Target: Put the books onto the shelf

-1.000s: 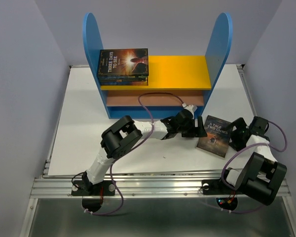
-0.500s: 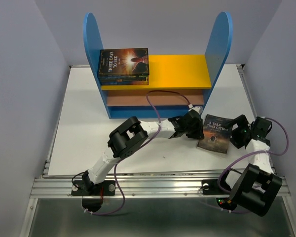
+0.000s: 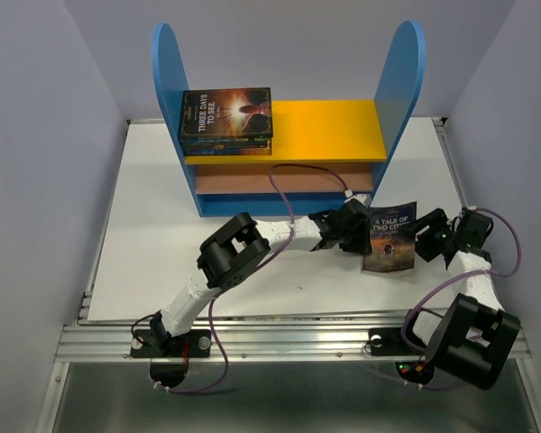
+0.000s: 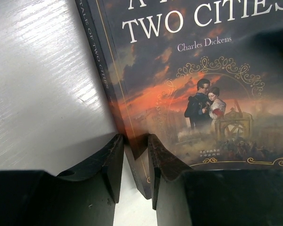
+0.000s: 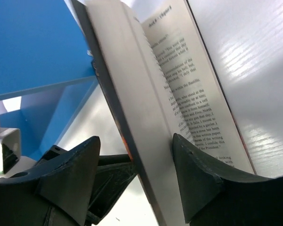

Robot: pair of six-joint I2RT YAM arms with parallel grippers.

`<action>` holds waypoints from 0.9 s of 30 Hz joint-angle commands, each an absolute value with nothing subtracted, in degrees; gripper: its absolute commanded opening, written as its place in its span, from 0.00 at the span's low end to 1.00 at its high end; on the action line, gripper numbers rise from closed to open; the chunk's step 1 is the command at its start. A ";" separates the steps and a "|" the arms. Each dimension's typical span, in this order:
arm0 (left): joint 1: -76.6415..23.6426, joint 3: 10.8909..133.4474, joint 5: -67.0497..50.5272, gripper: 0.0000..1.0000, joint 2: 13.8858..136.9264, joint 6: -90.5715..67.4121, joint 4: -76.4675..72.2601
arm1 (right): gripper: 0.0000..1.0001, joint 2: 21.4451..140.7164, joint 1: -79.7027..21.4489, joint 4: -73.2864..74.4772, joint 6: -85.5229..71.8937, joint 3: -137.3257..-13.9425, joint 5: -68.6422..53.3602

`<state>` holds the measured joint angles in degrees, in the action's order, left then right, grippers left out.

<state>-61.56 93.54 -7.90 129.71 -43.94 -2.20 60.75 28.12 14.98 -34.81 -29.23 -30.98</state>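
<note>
The white table (image 3: 162, 225) lies bare on its left half, from the wall-side edge to the shelf's foot, with wide room there. At the back stands the shelf (image 3: 329, 131), its two blue side panels rising above the yellow top board. A stack of books (image 3: 225, 122) lies flat on the left end of that board, touching the left panel. The rest of the board to the right is bare, and so is the brown lower board.

The left arm stretches rightward in front of the shelf's base. The left gripper (image 3: 353, 233) is clenched on the Tale of Two Cities paperback (image 3: 392, 236), and the wrist view shows the left gripper (image 4: 134, 146) pinching the cover's lower corner at the spine. The paperback sits just in front of the right blue panel (image 5: 33, 42), close to it.

The right gripper (image 3: 430, 242) meets the book's other side, between it and the table's right edge, where room is tight. Its fingers (image 5: 198, 179) stand released and spread wide astride the page block. One rests by an open page, and the other sits apart from the cover.

The paperback (image 4: 188, 70) has a dark cover with an orange sunset sky, a small embracing couple, white title letters and gold scrollwork. In the right wrist view the paperback (image 5: 122, 84) stands tilted on edge, partly opened, with printed text showing.
</note>
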 commanded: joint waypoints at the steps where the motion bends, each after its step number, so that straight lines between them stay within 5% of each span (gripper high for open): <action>1: -62.67 97.21 -10.55 0.32 132.45 -43.59 -4.04 | 0.68 62.05 24.70 21.96 -34.11 -29.09 -34.91; 8: -62.67 98.17 -12.48 0.29 133.50 -43.51 -4.13 | 0.54 61.87 22.41 23.29 -32.34 -26.55 -30.23; 14: -62.67 96.77 -12.65 0.29 132.19 -43.68 -4.74 | 0.26 57.05 22.41 25.92 -32.78 -28.82 -23.14; 16: -62.67 95.46 -13.27 0.29 130.87 -43.59 -5.27 | 0.02 53.62 22.41 27.24 -33.66 -30.05 -20.32; 18: -62.67 94.14 -13.97 0.31 128.51 -43.51 -5.80 | 0.01 51.86 22.41 28.82 -33.40 -31.11 -19.25; 21: -62.67 90.28 -15.03 0.44 124.91 -43.51 -7.73 | 0.01 50.54 22.41 31.28 -32.96 -34.10 -18.63; 23: -62.67 86.95 -15.56 0.66 118.51 -43.33 -9.92 | 0.01 49.23 22.41 33.65 -32.78 -36.63 -19.68; 27: -62.67 82.45 -16.17 0.81 110.41 -42.37 -11.86 | 0.01 46.76 22.41 39.98 -30.60 -44.54 -20.56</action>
